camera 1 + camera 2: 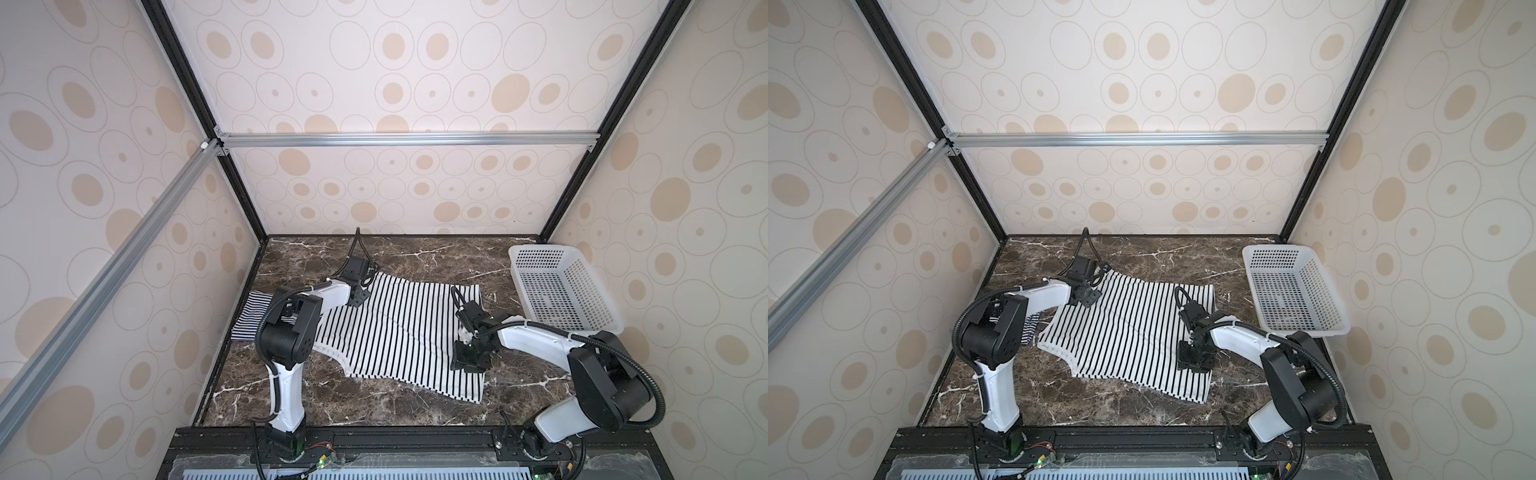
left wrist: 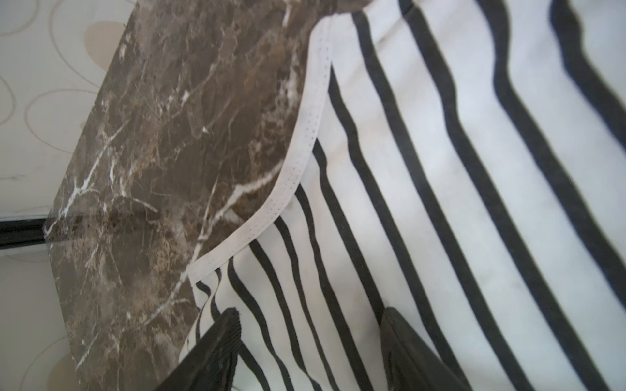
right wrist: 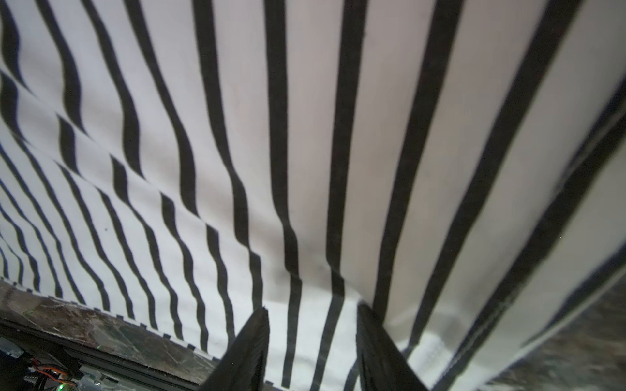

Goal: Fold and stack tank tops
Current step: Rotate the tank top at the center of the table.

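While both jaws stand parted, left gripper (image 2: 310, 311) wider, over 11 o'clock trim of wide-striped tank top (image 1: 395, 332), right gripper (image 3: 311, 308) at its 4 o'clock edge, bare table (image 1: 374, 407) toward 6 o'clock

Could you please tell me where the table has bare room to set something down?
Free: the strip of table between the wide-striped tank top and the front rail, and the strip along the back wall. Crowded: the middle, the fine-striped tank top at left, the basket at right.
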Motion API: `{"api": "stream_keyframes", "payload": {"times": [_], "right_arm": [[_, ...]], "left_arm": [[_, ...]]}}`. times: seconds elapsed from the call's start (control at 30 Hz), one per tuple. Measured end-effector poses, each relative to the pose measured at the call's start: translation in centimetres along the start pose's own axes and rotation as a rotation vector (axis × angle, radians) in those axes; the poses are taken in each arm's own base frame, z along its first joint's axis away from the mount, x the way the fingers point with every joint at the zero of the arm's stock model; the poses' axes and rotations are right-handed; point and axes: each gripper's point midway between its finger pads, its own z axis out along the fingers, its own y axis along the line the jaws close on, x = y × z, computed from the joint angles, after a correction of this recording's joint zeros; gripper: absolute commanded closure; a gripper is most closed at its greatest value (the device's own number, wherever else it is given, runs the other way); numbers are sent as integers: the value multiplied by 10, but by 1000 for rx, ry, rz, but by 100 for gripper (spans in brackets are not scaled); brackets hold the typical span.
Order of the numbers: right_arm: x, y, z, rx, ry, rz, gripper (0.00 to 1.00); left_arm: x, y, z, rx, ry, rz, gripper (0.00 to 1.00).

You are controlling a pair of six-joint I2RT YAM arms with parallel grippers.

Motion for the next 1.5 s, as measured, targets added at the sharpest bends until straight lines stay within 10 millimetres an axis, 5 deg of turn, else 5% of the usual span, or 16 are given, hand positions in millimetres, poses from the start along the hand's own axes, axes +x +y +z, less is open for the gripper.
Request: {"api": "stream_keyframes", "payload": {"times": [0.4,1.13,1.5], "right_arm": [[-11,-1,0,42,57,-22,55],[-26,9,-2,32,40,-43,54],[-36,19,-27,2,-36,-59,54]], "left_arm": [[39,-9,-23,6,27,-33,33],[26,-17,-23,85,1,-66,32],[27,15,-37,23,-17,-95,31]]}}
